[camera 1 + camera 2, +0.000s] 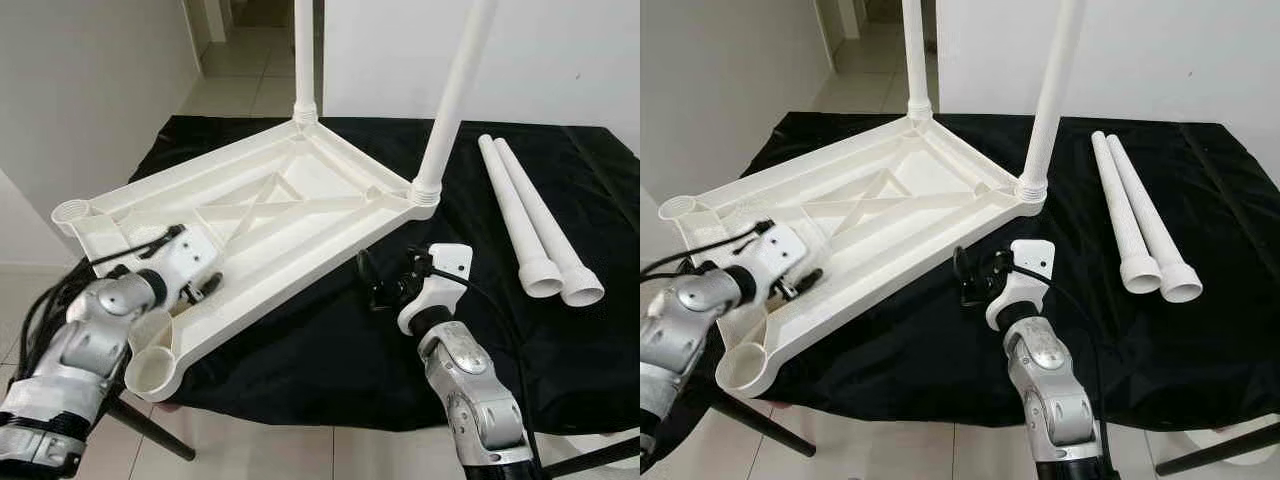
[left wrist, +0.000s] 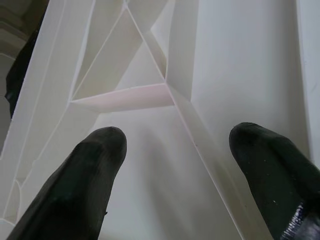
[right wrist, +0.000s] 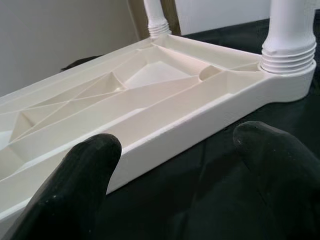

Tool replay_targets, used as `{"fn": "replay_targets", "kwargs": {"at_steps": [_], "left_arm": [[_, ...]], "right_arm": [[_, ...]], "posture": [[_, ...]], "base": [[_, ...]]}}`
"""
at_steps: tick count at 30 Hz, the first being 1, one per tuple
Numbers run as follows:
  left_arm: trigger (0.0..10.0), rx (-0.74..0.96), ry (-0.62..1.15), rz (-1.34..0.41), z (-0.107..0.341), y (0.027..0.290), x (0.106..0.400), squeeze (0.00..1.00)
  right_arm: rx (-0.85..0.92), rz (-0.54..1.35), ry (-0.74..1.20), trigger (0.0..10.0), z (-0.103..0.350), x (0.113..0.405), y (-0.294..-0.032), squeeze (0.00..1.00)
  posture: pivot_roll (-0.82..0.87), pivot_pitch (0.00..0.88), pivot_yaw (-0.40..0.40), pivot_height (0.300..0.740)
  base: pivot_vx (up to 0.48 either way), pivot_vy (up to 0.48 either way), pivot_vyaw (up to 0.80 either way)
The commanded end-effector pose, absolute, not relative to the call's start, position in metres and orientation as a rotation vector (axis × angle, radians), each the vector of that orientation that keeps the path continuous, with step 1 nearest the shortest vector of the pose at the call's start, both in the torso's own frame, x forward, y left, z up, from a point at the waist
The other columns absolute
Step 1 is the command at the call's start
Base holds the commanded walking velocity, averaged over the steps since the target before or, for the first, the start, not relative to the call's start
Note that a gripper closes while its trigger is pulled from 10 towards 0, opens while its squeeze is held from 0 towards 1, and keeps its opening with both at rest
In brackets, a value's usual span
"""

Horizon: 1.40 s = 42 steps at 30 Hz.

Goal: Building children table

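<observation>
From the left eye view, a white plastic tabletop [image 1: 260, 215] lies upside down on a black cloth [image 1: 330, 350], its ribbed underside facing up. Two white legs are already screwed into its far corners, the far leg [image 1: 304, 55] and the near-right leg [image 1: 452, 100], both upright. Two loose legs [image 1: 530, 220] lie side by side on the cloth, well apart from the tabletop on the robot's right. An empty corner socket [image 1: 152, 370] sits at the near-left corner, hanging past the cloth edge, and another socket [image 1: 72, 211] at the far-left corner. The left gripper [image 1: 205, 285] hovers over the tabletop's near-left part; the right gripper [image 1: 375, 285] sits over the cloth just beside the tabletop's near edge.

The right eye view gives the same layout, with the wall [image 1: 730, 90] on the left and a tiled floor [image 1: 870, 60] beyond.

The left wrist view adds close detail: its two black fingers [image 2: 75, 185] are spread apart above the crossing ribs, gripping nothing.

The right wrist view looks low along the cloth at the tabletop's side rim and the threaded collar [image 3: 289, 60] of the near-right leg; its fingers [image 3: 75, 190] stand parted, empty
</observation>
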<state>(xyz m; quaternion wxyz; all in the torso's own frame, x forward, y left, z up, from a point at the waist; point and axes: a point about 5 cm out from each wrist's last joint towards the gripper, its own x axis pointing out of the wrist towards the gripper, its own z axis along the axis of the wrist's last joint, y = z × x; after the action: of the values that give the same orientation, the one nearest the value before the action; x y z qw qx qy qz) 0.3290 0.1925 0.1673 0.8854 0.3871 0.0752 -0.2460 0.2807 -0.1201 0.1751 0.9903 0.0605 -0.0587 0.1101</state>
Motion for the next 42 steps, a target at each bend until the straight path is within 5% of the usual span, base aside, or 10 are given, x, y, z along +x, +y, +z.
{"fn": "replay_targets", "kwargs": {"at_steps": [1, 21, 42], "left_arm": [[10.0, 0.810, 0.169, -0.567, 0.157, 0.183, 0.324, 0.00], [10.0, 0.799, 0.111, -0.799, 0.152, 0.131, 0.310, 0.00], [10.0, 0.712, 0.035, -0.943, 0.155, 0.071, 0.294, 0.00]], "right_arm": [[0.116, 0.207, -0.089, 10.0, 0.172, 0.284, -0.116, 0.00], [0.166, -0.079, 0.108, 10.0, 0.139, 0.338, -0.123, 0.00], [0.134, -0.033, 0.113, 10.0, 0.146, 0.377, -0.111, 0.00]], "posture": [[-0.03, 0.119, 0.042, 0.740], [0.01, 0.142, 0.054, 0.740], [0.02, 0.156, 0.066, 0.740]], "base": [[0.000, 0.000, 0.00], [0.000, 0.000, 0.00], [0.000, 0.000, 0.00]]}}
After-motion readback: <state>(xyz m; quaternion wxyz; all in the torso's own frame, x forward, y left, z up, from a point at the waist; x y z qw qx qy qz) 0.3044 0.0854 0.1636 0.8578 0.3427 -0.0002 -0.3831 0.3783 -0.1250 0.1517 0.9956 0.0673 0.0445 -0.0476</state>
